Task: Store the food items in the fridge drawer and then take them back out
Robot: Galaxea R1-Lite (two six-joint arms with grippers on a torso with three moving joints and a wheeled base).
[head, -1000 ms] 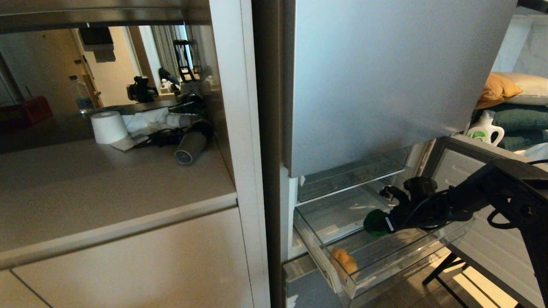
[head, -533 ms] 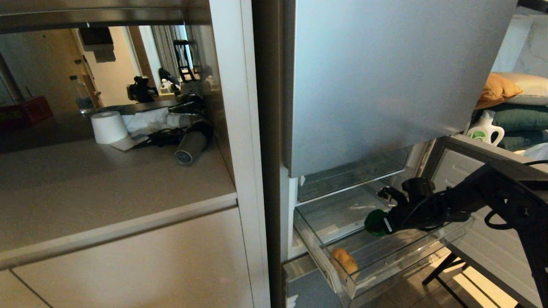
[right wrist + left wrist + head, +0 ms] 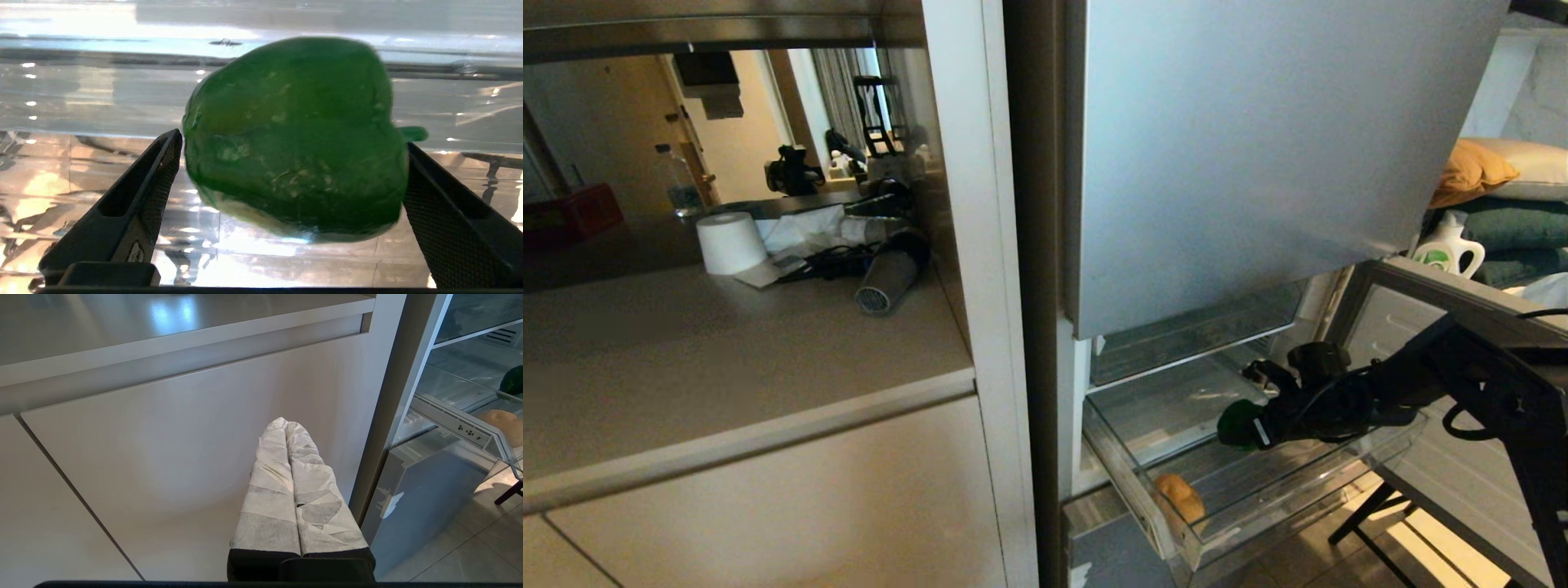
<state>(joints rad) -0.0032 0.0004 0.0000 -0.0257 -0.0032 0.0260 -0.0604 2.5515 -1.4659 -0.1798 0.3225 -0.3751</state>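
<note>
Bell pepper first: it sits between the spread fingers of the right gripper, out over the middle of the pulled-out fridge drawer. In the right wrist view the two black fingers stand as wide as they go, right at the pepper's flanks; I'd say it is bracketed or lightly pinched at full span, and I cannot tell whether it hangs from them or rests on the drawer bottom. It looks light and hollow, with a firm but glossy, waxy skin that could slide against the pads. The broad shoulders either side of the stem seem the best place to press, since the lobes give a flatter seat than the tapering end. Squeezing hard would dent it.

The potato lies in the drawer's near left corner, well apart from the pepper. I'd guess it is denser, stiff and rough enough to grip almost anywhere across its middle.

The drawer itself is clear, hard plastic, smooth and reflective, so round things may roll on it. Its walls are low, and another clear shelf and the silver fridge door hang above, leaving modest headroom. To the left runs a beige counter with a paper roll and a hair dryer.

The left gripper, fingers wrapped in white and pressed together, is parked low by the cabinet front.
</note>
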